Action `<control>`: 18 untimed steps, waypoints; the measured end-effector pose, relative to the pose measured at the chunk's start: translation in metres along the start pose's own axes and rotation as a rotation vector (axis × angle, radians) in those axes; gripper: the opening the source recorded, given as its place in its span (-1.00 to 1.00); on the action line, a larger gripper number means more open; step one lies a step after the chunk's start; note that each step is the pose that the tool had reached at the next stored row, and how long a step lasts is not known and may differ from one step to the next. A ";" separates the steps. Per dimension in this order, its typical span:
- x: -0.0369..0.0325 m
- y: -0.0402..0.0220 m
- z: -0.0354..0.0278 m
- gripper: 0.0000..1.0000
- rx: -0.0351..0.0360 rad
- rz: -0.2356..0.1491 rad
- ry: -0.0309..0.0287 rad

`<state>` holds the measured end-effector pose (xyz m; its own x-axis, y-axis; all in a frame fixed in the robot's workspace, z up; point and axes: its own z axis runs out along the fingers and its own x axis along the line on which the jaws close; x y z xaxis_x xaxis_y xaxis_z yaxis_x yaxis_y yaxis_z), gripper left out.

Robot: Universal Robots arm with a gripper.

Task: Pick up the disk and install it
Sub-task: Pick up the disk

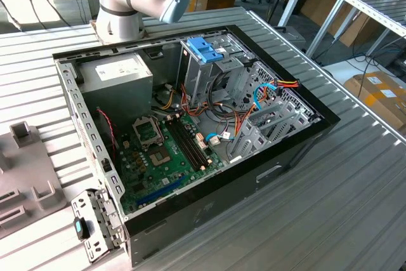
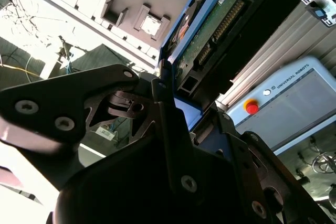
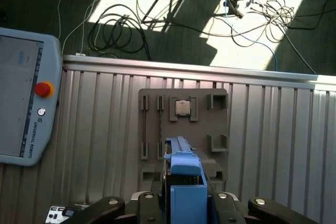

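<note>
One drive, pinched edgewise: the tool (image 3: 185, 190) clamps the blue-railed disk (image 3: 184, 167) over the grey parts tray (image 3: 202, 129) on the slatted worktop (image 3: 273, 145), outside the open computer case (image 1: 273, 172). So thin a hold could let it twist or slip. From the exterior view's left, power supply (image 1: 117, 77), blue-handled drive cage (image 1: 198, 74) and loose cables (image 1: 243, 125) crowd the interior; cables may snag.

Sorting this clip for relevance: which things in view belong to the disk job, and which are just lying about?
Job in hand: the disk, held in the gripper; the open computer case; its drive cage with the blue handle.

Lying about: teach pendant; processor chip in the grey tray; power supply; cables on the floor.
</note>
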<state>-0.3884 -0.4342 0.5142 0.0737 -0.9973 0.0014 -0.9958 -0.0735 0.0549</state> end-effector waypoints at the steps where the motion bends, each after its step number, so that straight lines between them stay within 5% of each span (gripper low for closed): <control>1: 0.0001 -0.0009 0.0000 -0.26 0.0000 0.000 0.0000; 18: 0.0017 -0.0215 -0.0007 -0.26 0.0001 0.000 0.0000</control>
<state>-0.3668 -0.4343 0.5137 0.0738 -0.9973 0.0014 -0.9958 -0.0736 0.0549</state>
